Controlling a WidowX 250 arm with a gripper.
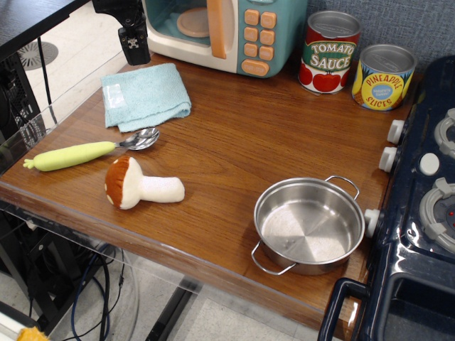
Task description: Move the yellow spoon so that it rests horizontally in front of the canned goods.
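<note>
The tool [134,44] hangs at the back-left edge; whether it is open cannot be told. Below it, past a blue cloth [145,95], lies the yellow spoon [91,151]; the canned goods [355,62] stand far to its right.

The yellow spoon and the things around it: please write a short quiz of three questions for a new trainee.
1. True or false: the yellow spoon already lies in front of the canned goods.
2. Which thing lies nearest the spoon's metal bowl? A) steel pot B) blue cloth C) toy microwave
3. Fill in: just in front of the spoon lies a plush ____.

Key
1. False; it is at the table's left side, far from the cans.
2. B
3. mushroom

The gripper hangs above the cloth, holding nothing.
</note>
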